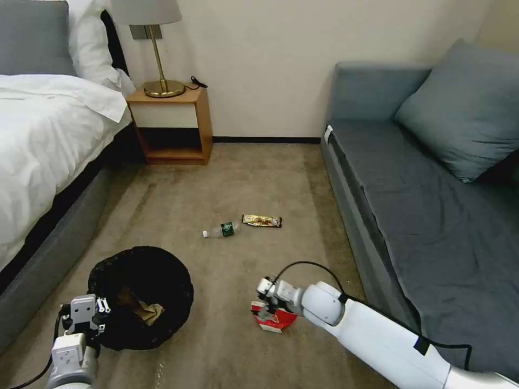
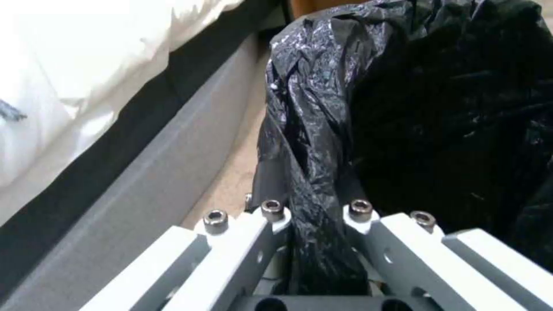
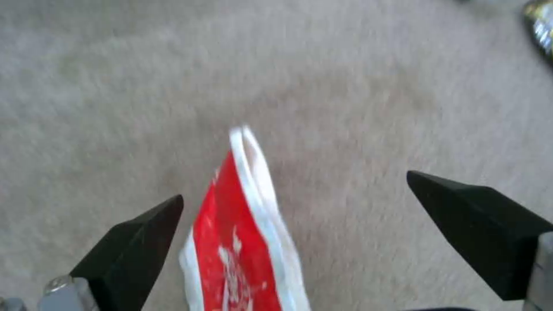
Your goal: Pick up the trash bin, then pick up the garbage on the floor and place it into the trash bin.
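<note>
The trash bin [image 1: 141, 281], draped in a crinkly black bag [image 2: 322, 121], is held up off the carpet at the front left. My left gripper [image 1: 96, 316] is shut on its near rim, with bag plastic pinched between the fingers [image 2: 271, 216]. A piece of crumpled brown paper [image 1: 148, 311] lies inside the bin. My right gripper [image 1: 266, 309] is low over the carpet and open, its black fingertips [image 3: 144, 229] on either side of the red-and-white paper packet [image 3: 242, 224], also seen on the floor [image 1: 277, 321]. Farther off lie a small clear bottle [image 1: 223, 229] and a dark-and-gold snack wrapper [image 1: 262, 220].
A bed [image 1: 43, 135] runs along the left and a grey sofa [image 1: 421, 205] along the right. A wooden nightstand [image 1: 173, 127] with a lamp stands against the far wall. Carpet lies between them.
</note>
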{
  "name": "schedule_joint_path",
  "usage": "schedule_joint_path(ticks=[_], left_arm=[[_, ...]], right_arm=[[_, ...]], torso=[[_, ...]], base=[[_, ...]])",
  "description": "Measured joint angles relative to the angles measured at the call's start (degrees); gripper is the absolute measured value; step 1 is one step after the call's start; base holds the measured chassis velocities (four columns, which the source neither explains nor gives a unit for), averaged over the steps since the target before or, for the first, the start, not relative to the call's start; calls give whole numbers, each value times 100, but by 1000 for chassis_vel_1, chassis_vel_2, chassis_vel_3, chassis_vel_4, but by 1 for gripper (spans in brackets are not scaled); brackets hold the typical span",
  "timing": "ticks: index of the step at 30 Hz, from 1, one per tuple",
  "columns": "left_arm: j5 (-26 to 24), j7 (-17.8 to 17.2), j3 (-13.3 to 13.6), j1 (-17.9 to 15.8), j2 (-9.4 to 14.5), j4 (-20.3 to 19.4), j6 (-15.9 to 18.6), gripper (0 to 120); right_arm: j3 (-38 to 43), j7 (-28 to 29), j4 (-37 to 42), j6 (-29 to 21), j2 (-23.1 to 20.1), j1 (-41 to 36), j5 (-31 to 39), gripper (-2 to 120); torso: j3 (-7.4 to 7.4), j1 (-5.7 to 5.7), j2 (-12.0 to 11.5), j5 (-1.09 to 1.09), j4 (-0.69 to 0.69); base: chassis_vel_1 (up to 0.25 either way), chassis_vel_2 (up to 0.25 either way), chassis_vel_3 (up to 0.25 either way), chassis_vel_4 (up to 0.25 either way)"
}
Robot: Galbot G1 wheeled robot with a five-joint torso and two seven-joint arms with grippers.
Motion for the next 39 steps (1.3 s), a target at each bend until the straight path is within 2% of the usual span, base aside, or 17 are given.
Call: schedule_joint_path(ticks=[10, 15, 18, 20, 22, 24, 28, 30, 31, 33, 36, 39], left_arm=[[-113, 7, 67, 84, -43, -163, 50, 3], [-110, 12, 16, 119, -49, -184, 44, 3], [-107, 18, 12, 129, -64, -188, 40, 3], [-105, 18, 12, 129, -66, -187, 40, 3], [-87, 21, 15, 123, -80, -158, 27, 3], [-83, 24, 16, 122, -83, -148, 26, 3], [-81, 43, 9, 103, -72, -116, 17, 3], [-81, 44, 6, 98, -67, -115, 17, 3], [-82, 44, 4, 94, -59, -115, 17, 3], [-83, 44, 15, 122, -61, -181, 21, 3], [-82, 44, 37, 155, -64, -252, 27, 3], [-81, 46, 59, 197, -69, -374, 48, 3]], right_arm=[[-63, 23, -805, 323, 336, -175, -443, 100], [-84, 27, -1226, 481, 505, -117, -632, 90], [-52, 28, -1375, 522, 599, -60, -679, 77], [-48, 28, -1385, 524, 605, -56, -683, 76], [-36, 22, -1415, 532, 620, -48, -700, 61], [-30, 16, -1420, 538, 620, -50, -712, 58], [21, -7, -1477, 593, 654, -80, -840, 39], [30, -9, -1477, 599, 656, -85, -848, 37], [43, -10, -1477, 612, 659, -91, -860, 31], [68, -20, -1472, 633, 660, -101, -905, 20], [88, -25, -1460, 640, 665, -107, -926, 15], [149, -27, -1418, 641, 680, -156, -947, 0]], torso=[[0, 0, 0, -1, 0], [0, 0, 0, -1, 0], [0, 0, 0, -2, 1], [0, 0, 0, -2, 1], [0, 0, 0, -1, 1], [0, 0, 0, -2, 1], [0, 0, 0, -2, 1], [0, 0, 0, -2, 1], [0, 0, 0, -1, 0], [0, 0, 0, -2, 0], [0, 0, 0, -1, 0], [0, 0, 0, -2, -1]], base=[[0, 0, 0, 0], [0, 0, 0, 0], [0, 0, 0, 0], [0, 0, 0, 0], [0, 0, 0, 0], [0, 0, 0, 0], [0, 0, 0, 0], [0, 0, 0, 0], [0, 0, 0, 0], [0, 0, 0, 0], [0, 0, 0, 0], [0, 0, 0, 0]])
